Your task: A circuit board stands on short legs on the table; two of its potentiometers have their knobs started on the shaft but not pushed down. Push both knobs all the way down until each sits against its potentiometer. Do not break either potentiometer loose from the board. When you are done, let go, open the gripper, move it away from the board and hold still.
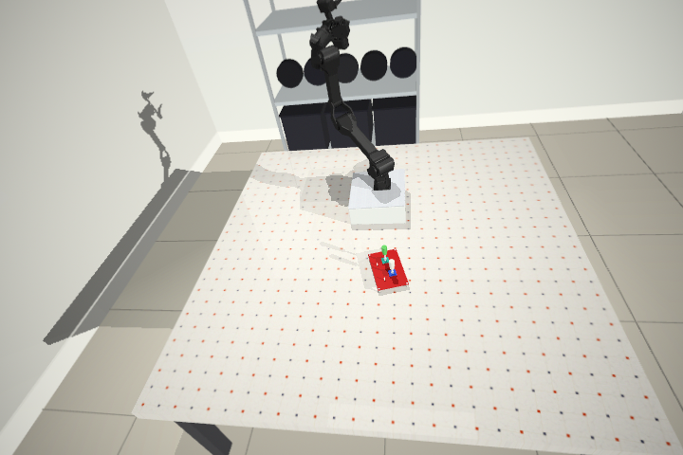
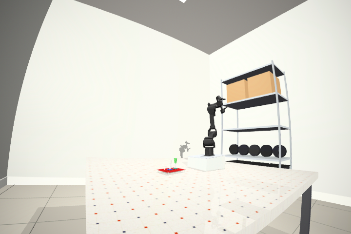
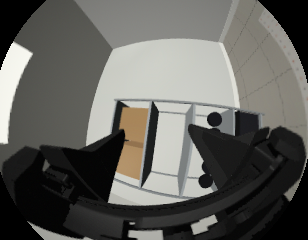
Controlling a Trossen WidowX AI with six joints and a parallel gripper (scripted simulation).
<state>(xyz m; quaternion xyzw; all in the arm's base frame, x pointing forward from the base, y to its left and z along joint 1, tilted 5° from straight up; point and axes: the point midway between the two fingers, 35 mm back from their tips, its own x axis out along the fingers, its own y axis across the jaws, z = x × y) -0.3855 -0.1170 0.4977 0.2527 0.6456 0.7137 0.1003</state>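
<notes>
Overhead, the open hand [image 2: 226,103] [image 3: 157,130] hangs well apart from the board [image 1: 388,276] [image 2: 170,171].

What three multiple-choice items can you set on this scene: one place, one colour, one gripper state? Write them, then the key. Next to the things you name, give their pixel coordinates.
1. Where does the red circuit board [image 1: 398,279] [image 2: 165,170] stand?
A) on the shelf unit
B) on the table [image 1: 299,348] [image 2: 143,193]
C) on the floor

2. What colour is the knob nearer the white base block [image 1: 377,216] [image 2: 196,163]?
A) green
B) orange
C) black

3. How is the gripper [image 1: 328,6] [image 2: 224,104] [image 3: 157,130]?
A) shut on a knob
B) shut on nothing
C) open

Key:
1 B: top and exterior views show it there.
2 A: the green knob [image 1: 384,249] [image 2: 175,160] is nearer the block.
3 C: the wrist view shows fingers wide apart, nothing between.
</notes>
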